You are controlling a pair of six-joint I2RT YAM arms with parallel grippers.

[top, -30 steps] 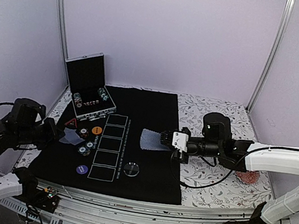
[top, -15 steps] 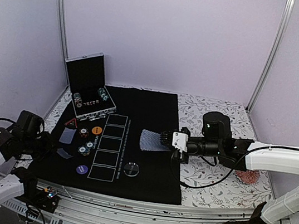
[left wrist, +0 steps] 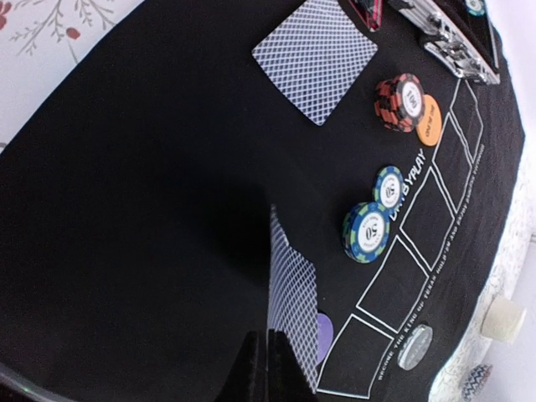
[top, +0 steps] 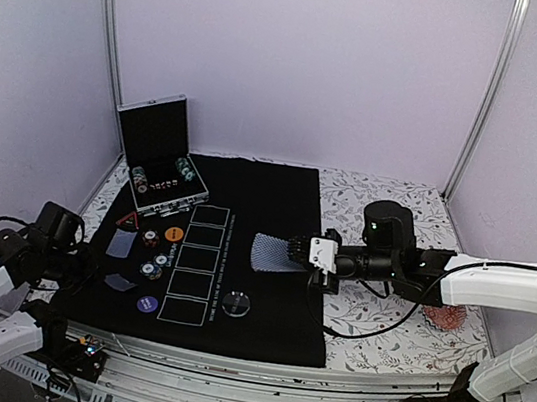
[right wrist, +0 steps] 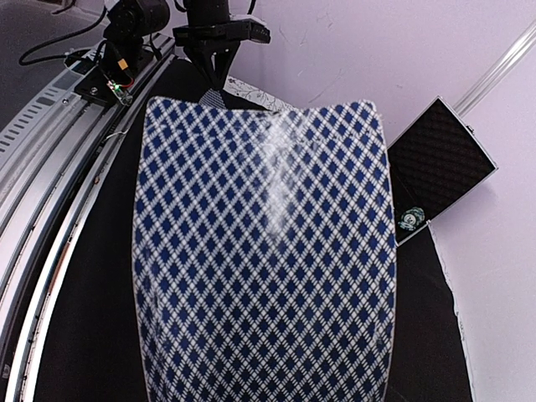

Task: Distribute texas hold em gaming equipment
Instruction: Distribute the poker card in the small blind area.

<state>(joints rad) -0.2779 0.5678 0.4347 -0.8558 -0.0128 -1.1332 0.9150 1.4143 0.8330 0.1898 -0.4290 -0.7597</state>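
My left gripper point(top: 98, 277) is shut on one lattice-backed card point(left wrist: 295, 310), held on edge just above the black mat point(top: 270, 191). A second card point(left wrist: 316, 57) lies flat further back, also in the top view point(top: 122, 243). Beside them are a red striped chip stack point(left wrist: 400, 100), an orange disc point(left wrist: 428, 120), two blue chip stacks point(left wrist: 366, 230), a purple disc point(left wrist: 327, 337) and a clear disc point(top: 238, 304). A red triangle marker point(top: 126, 219) lies near the case. My right gripper point(top: 299, 250) is shut on the card deck point(right wrist: 264, 268) over mid-mat.
An open metal case point(top: 158, 159) with more chips stands at the mat's back left corner. A cream cup point(left wrist: 505, 316) and a reddish dish point(top: 445, 318) sit on the floral cloth to the right. Printed white card boxes point(top: 197, 261) run down the mat.
My left gripper has drawn back toward the near left edge with one card, leaving the other card flat on the mat. The right arm and deck have not moved.
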